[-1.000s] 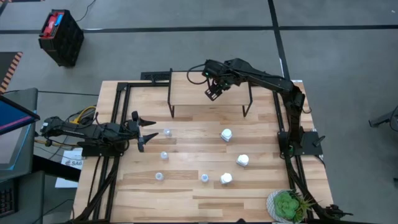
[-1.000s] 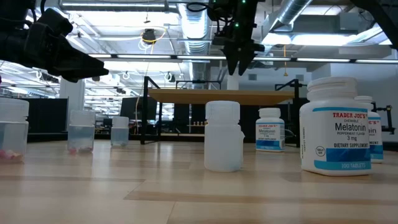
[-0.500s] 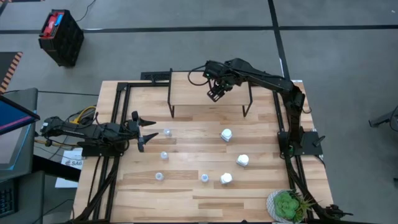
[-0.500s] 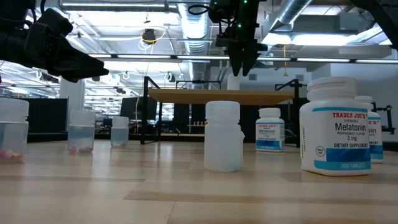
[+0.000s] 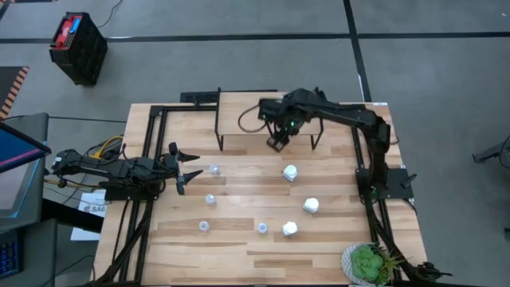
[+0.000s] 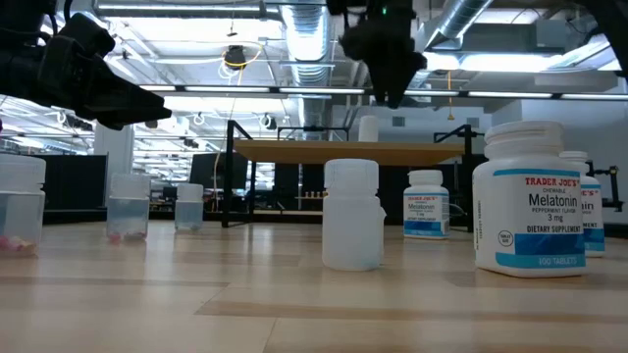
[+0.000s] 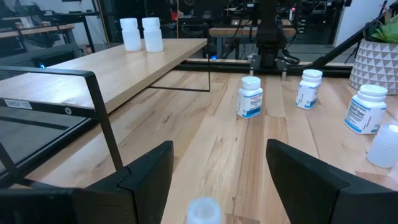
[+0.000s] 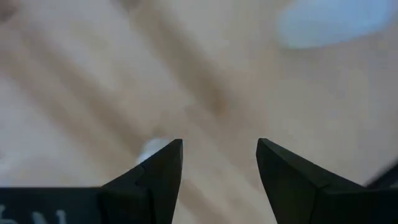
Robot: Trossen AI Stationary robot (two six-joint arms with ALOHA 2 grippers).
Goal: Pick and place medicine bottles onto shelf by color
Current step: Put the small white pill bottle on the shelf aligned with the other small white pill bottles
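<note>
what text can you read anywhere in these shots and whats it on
"TRADER JOE'S" – large white bottle, low view
"Melatonin" – same label
"3 mg" – same label
"DIETARY SUPPLEMENT" – same label
Other bottle labels, the sticker on the black frame and the paper beside the table: too small or blurred to read.

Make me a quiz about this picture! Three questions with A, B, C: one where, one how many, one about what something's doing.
1. Where is the green plant? A hanging overhead; B on a table corner; C on the floor.
2. How many bottles stand on the shelf? A two; B five; C none.
3. The left end effector is: A open, empty; B shut on a bottle; C holding the plant.
B: it sits there. A: left wrist view shows two. A: fingers apart, gripping nothing.
</note>
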